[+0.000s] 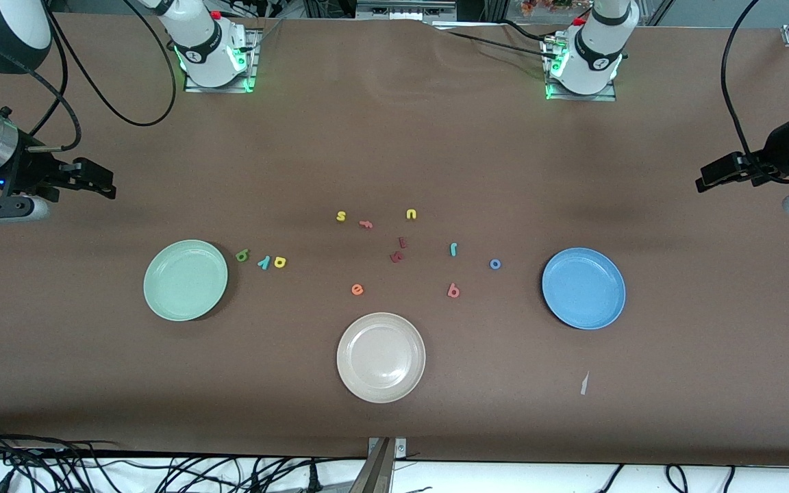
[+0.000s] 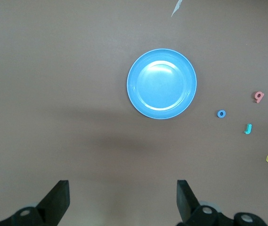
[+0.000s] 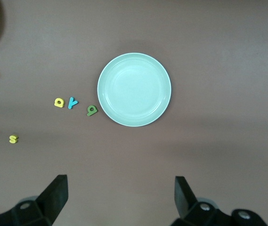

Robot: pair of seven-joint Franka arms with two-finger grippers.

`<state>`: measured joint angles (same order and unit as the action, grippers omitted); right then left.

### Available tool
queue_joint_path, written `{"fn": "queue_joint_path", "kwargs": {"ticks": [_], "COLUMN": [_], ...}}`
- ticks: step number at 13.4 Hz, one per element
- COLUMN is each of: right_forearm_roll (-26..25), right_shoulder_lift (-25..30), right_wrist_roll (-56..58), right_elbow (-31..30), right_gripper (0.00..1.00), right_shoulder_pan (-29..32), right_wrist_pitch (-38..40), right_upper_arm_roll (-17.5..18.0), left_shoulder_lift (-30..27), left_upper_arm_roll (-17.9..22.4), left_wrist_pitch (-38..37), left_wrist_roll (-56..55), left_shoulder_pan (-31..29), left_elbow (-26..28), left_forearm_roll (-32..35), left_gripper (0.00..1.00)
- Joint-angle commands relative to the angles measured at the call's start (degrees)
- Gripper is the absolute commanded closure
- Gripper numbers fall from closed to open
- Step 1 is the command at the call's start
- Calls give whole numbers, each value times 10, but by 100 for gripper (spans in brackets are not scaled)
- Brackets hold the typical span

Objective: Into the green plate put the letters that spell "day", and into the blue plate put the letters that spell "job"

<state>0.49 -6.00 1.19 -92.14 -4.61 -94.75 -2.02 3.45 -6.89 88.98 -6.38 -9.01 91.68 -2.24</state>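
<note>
Claws (image 1: 103,181) (image 1: 706,179) wide apart at table (image 1: 394,424) edges, letters mid.

Matt brown cloth table cover (image 1: 394,137), faintly creased. Smooth, glossy round blue plastic plate (image 2: 161,84) with highlight at centre; round pale mint-green plastic plate (image 3: 134,89) of softer sheen. Beside the green plate, matt foam olive-green d (image 3: 92,110).

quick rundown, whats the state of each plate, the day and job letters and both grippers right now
green plate: empty
blue plate: empty
beige plate: empty
d, y, a: in a row on the table beside the green plate
j, o, b: loose on the table near the blue plate
left gripper: open, holding nothing, above the table
right gripper: open, holding nothing, above the table
</note>
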Motion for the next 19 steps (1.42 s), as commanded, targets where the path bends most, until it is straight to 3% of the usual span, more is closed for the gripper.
{"fn": "queue_joint_path", "kwargs": {"ticks": [1,19], "right_forearm_roll": [10,11], "right_shoulder_lift": [-3,-3], "right_wrist_roll": [18,38], "right_elbow": [-2,-1], "right_gripper": [0,0], "right_shoulder_pan": [-2,-3], "right_wrist_pitch": [6,30], "right_upper_arm_roll": [1,1], "left_shoulder_lift": [5,6], "left_upper_arm_roll": [-5,-5], "left_wrist_pitch": [-2,-1], "left_wrist_roll": [-1,-1], "left_shoulder_pan": [-4,-4], "left_elbow": [-12,-12], "left_forearm_roll": [3,3], "left_gripper": [0,0]}}
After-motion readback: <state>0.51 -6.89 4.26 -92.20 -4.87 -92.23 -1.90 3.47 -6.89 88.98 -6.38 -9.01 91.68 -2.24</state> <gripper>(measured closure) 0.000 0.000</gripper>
